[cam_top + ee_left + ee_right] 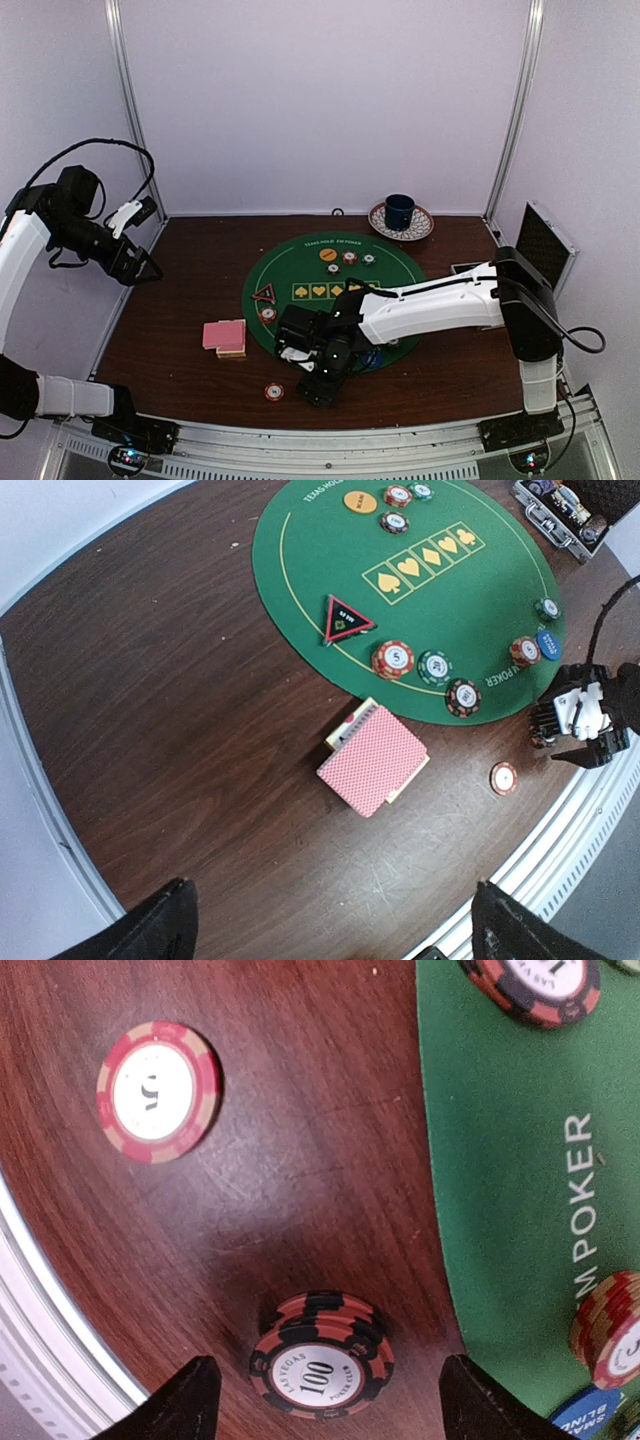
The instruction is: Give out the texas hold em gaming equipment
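A dark chip stack (pixel 320 1378) is set on bare tabletop (pixel 300 1160) by the near edge, untouched between the released right claw's (pixel 327 1365) fingers (pixel 190 1405). The left claw (pixel 335 918) is spread wide, empty.

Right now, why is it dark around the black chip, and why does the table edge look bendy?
Right wrist view: the right gripper overhead shades the table around the 100 chip stack; its fingertips look blurry, too close. Left wrist view: the wide lens bows the table's edge. Top view: even light, soft shadows.
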